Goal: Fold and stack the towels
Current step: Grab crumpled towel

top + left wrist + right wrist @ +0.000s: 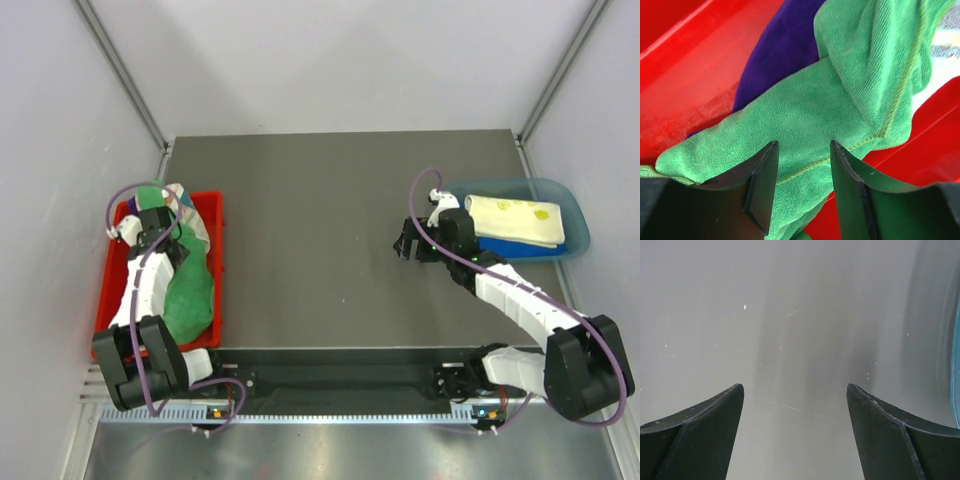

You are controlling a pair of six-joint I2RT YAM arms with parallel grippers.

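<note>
The table (320,280) lies beneath the right gripper (795,390), jaws wide, empty. In the tray (685,65) the green towel (840,100) sits just under the left gripper (804,147), jaws apart astride it; pinch one layer, clear of the purple towel (780,50) beyond

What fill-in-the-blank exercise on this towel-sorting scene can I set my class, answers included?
1. The crumpled green cloth towel lies in the ____ plastic tray.
2. The folded pale yellow cloth towel rests in the translucent ____ plastic bin.
3. Under the open right gripper is only the bare grey ____.
4. In the left wrist view, the purple cloth towel lies against the ____ one.
Missing words: red; blue; table; green.
</note>
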